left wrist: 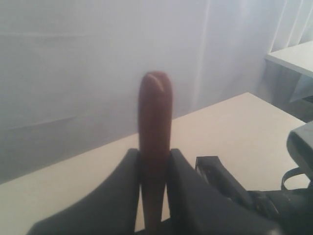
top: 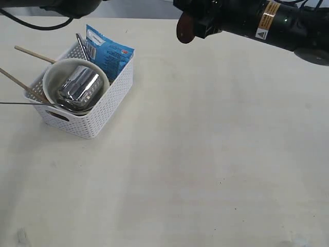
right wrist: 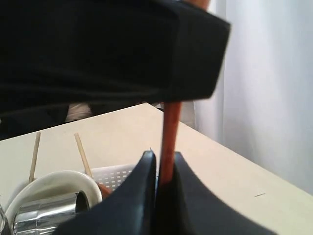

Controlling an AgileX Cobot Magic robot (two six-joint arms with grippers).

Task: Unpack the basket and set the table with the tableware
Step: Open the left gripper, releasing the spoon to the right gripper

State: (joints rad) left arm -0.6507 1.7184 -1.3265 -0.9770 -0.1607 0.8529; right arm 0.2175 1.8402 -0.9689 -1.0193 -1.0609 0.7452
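Standing on the table [top: 216,154], the basket [top: 110,110] was seen with most of the tableware inside it. One end of the basket was filled by the cream bowl [top: 51,72], and the steel cup [top: 78,87] was laid on its side within that bowl. Two wooden chopsticks [top: 33,54] were propped against the bowl and stuck out over the basket's rim. A steel handle [top: 81,45] (fork or knife could not be told) was leaned in the basket's other end, with a blue packet [top: 109,54] stood just beside it. The dark red spoon [top: 184,28] was held in the air, well apart from the basket. Its thin stem was pinched between the closed fingers of the right gripper [right wrist: 164,155], which was pointed toward the basket. The left gripper [left wrist: 154,152] was pressed together on a rounded reddish-brown end held upright between its fingers (taken to be the same spoon, though that could not be told for certain).
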